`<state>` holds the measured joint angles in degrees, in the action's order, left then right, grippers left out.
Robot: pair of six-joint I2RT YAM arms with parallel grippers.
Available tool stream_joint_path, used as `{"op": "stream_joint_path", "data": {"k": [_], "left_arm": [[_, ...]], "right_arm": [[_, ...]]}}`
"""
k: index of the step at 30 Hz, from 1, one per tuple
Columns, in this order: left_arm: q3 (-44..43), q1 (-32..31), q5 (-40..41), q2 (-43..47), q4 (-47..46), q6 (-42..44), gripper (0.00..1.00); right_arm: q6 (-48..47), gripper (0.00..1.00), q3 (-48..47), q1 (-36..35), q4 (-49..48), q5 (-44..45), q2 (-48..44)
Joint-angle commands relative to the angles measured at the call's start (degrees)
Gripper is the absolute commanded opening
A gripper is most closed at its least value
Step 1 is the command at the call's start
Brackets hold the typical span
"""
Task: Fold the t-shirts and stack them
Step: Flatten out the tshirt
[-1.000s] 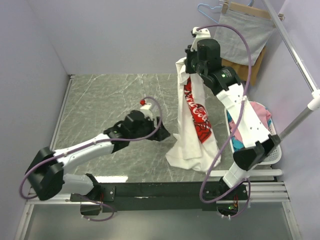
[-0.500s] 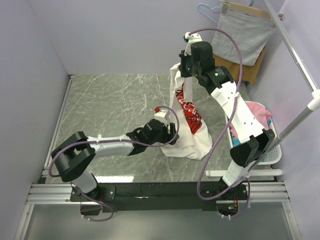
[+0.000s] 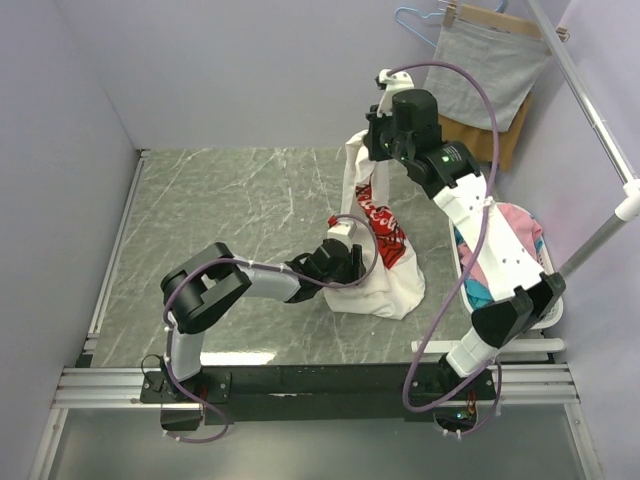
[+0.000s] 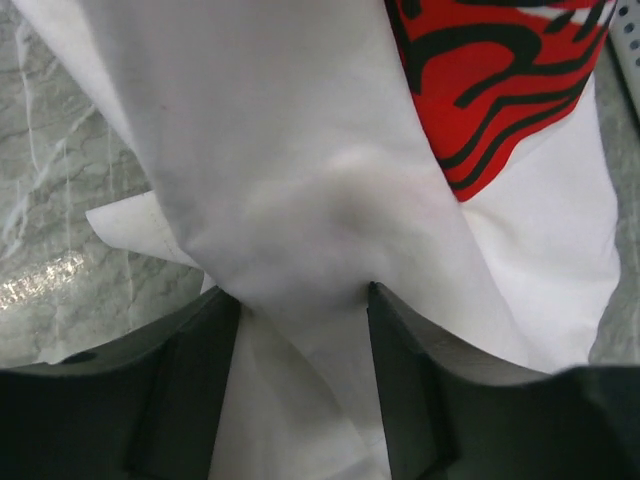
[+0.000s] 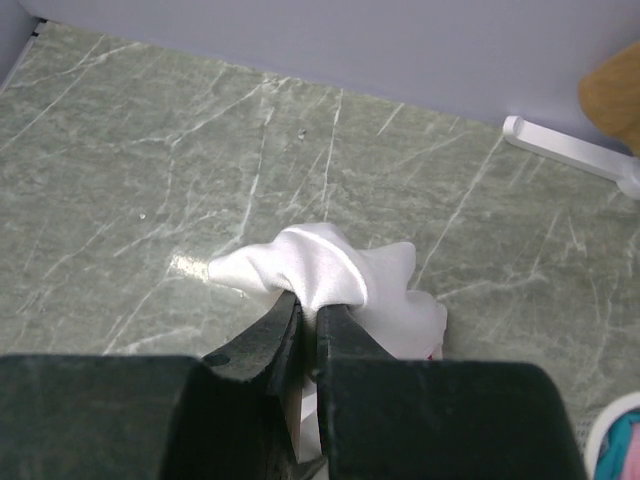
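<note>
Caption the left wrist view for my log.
Left fingers straddle a fold of the white t-shirt, red print upper right, marble table below.

The left arm (image 3: 262, 281) lies low, its elbow doubled back and its forearm stretched out to the right. The left fingers (image 4: 190, 385) stand well apart, with a bunch of the t-shirt (image 4: 300, 180) lying between them. The right arm (image 3: 470, 215) rises high and forward, wrist tipped down. The right fingers (image 5: 338, 340) are pinched together on a fold of the cloth at their tips.
</note>
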<state>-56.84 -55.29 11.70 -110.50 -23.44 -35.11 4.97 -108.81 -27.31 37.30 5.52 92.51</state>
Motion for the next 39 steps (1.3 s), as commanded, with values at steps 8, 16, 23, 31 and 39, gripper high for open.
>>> {"op": "stream_joint_path", "data": {"k": [8, 16, 23, 31, 39], "left_arm": [[-1.4, -0.3, 0.1, 5.4, -2.0, 0.7, 0.60], [-3.6, -0.3, -3.2, 3.5, -1.6, 0.7, 0.01], [-3.5, -0.3, -2.3, 3.9, -0.3, 1.0, 0.01], [-5.5, -0.3, -1.3, 1.1, 1.1, 0.8, 0.47], [-7.0, -0.3, -0.8, -2.9, 1.2, 0.9, 0.40]], "right_arm": [[-1.1, 0.00, 3.5, 0.7, -3.5, 2.3, -8.0], [-0.8, 0.00, 4.1, 0.6, -3.2, 2.1, -8.6], [-0.6, 0.00, 4.4, 0.6, -3.3, 2.1, -9.5], [-0.3, 0.00, 4.7, 0.7, -3.2, 1.6, -10.1], [-0.2, 0.00, 4.9, 0.7, -3.0, 1.3, -10.2]]}}
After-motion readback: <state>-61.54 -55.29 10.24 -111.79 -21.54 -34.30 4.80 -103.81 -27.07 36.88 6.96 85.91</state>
